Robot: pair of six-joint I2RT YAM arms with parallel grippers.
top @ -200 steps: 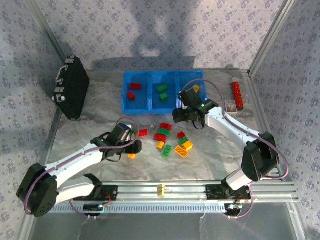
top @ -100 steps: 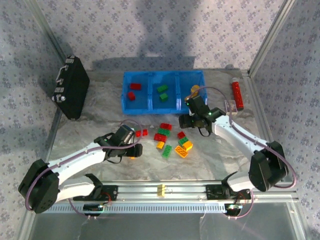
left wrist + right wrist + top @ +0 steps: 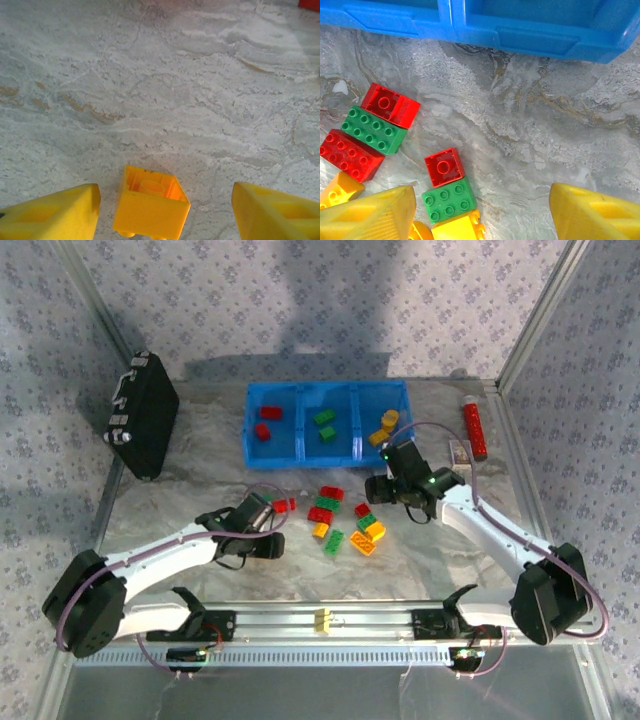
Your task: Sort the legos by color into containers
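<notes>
In the left wrist view a yellow brick (image 3: 150,205) lies tipped on the table, hollow underside up, between my open left gripper (image 3: 162,212) and touching neither of its fingers (image 3: 55,215). From above, the left gripper (image 3: 265,544) hangs left of the loose pile. The blue bin (image 3: 304,445) holds red bricks (image 3: 271,413) on the left, green (image 3: 325,417) in the middle and yellow (image 3: 385,426) on the right. My right gripper (image 3: 383,487), open and empty, hovers between bin and pile. Under it sit a red brick (image 3: 443,167), a green one (image 3: 451,199) and a yellow one (image 3: 457,227).
More loose bricks (image 3: 328,505) lie mid-table, with two small red ones (image 3: 285,505) near the left wrist. A black case (image 3: 140,425) leans at back left. A red tube (image 3: 473,428) lies at back right. A yellow bracket is fixed to the front rail.
My right gripper has drawn back from the bin's right compartment toward the pile, leaving yellow pieces in it. The left gripper has shifted slightly toward the front rail, over the yellow brick.
</notes>
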